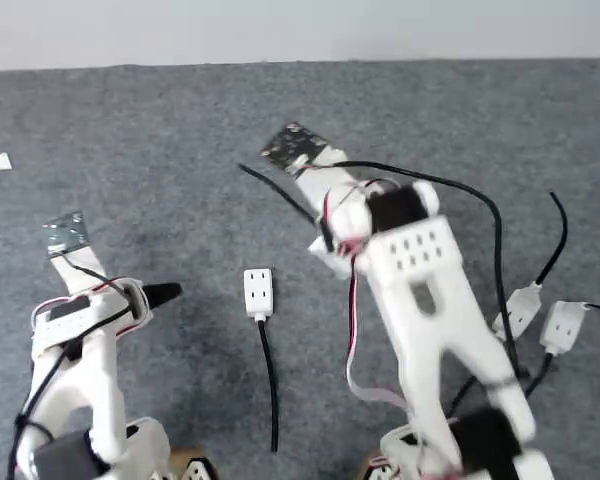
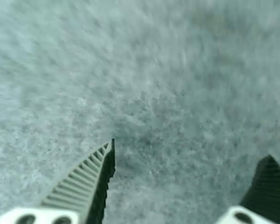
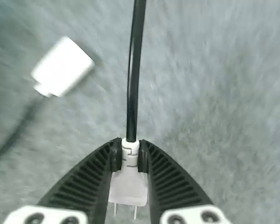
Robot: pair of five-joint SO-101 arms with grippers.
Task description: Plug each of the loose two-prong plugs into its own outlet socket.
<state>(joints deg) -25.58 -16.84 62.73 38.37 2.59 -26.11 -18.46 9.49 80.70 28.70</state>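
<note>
Clamped in my right pincer (image 3: 129, 144) was a white two-prong plug (image 3: 127, 184), squeezed by its flanks. Its black cord (image 3: 134, 65) ran straight out past my fingertips.

Beneath everything lay the grey napped surface (image 1: 160, 130), which I judged would do little to stop a light thing sliding. My right arm (image 1: 425, 300) stretched over the middle of it. My left pincer (image 2: 190, 150) gaped wide above bare surface, holding nothing, near the outlet socket (image 1: 258, 288) but apart from it. That socket lay loose between my two arms, slots upward, its own lead (image 1: 270, 385) trailing back toward my bases. Further white connectors (image 1: 562, 325) sat in a tangle of cords well off to my right.

The worst risk, as I judged it, was the plug's heading. Its prongs (image 3: 115, 210) pointed back toward my wrist, not outward, so any push at the socket would have met it cord-first. The stiff cord could also have levered the plug askew in my grip. With nothing bracing the socket, pressure would likely have skated it away, and small misaligned prongs would have missed the slots.
</note>
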